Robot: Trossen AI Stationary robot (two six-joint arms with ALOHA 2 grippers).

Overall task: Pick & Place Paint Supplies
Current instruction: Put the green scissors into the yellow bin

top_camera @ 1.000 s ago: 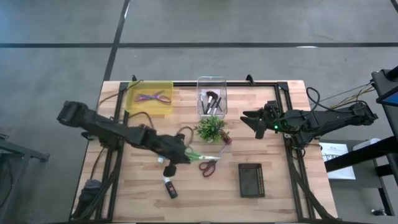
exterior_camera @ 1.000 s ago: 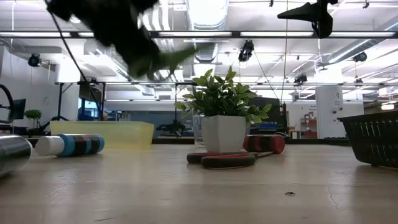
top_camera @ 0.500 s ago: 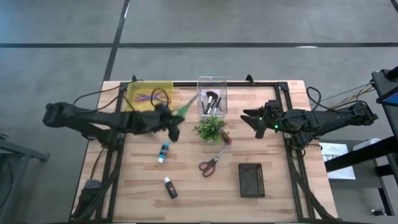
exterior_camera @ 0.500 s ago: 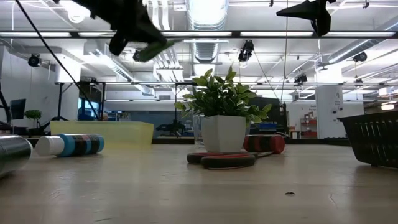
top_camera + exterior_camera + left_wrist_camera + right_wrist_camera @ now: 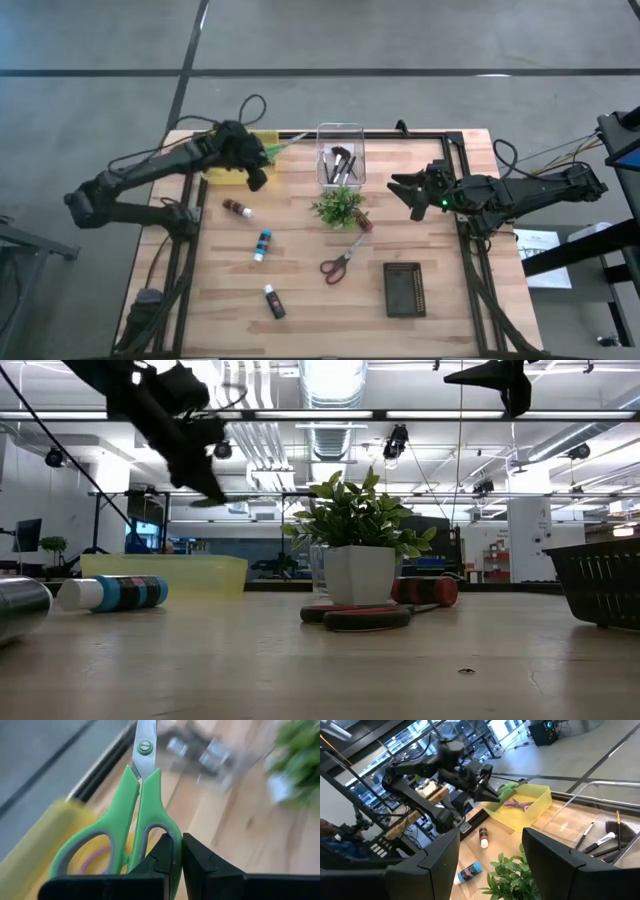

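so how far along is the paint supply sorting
Done: purple scissors lie in the yellow tray, brushes in the clear bin. In hand: the left tool carries green scissors over that tray. Left: red scissors and four paint tubes on the table.

The left gripper [image 5: 262, 160], clamped on the green scissors [image 5: 275, 149], hangs over the yellow tray [image 5: 212, 166], blocking the way down into it from above. Mid-bench, the plant [image 5: 338, 206], clear bin [image 5: 341, 131] and red scissors [image 5: 338, 262] crowd the passage, with three paint tubes [image 5: 262, 244] scattered on the left half. The bench [image 5: 450, 290] lies bare along its front-right edge beside the black basket [image 5: 403, 289], under the raised right gripper [image 5: 402, 192].
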